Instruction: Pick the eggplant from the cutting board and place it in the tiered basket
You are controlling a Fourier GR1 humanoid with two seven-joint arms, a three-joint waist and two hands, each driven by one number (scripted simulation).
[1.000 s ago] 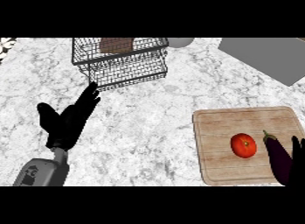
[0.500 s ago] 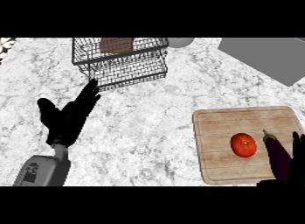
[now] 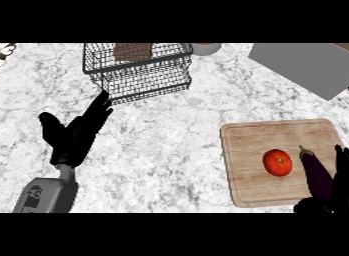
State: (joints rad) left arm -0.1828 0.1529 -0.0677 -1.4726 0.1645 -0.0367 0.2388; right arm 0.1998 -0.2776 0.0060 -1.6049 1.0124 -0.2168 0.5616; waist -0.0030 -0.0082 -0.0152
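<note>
While the right hand (image 3: 345, 186) curled around the eggplant (image 3: 318, 175) on the cutting board (image 3: 280, 140), a good lift would have avoided nudging the tomato (image 3: 277, 162); the left hand (image 3: 75, 135) rested open.

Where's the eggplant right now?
Head view, lower right: the eggplant lies on the cutting board, right of the tomato, with the right hand alongside it.

Even, bright light on my tabletop (image 3: 177, 135); faint soft shadow beneath the wire basket (image 3: 138, 70); no glare.
</note>
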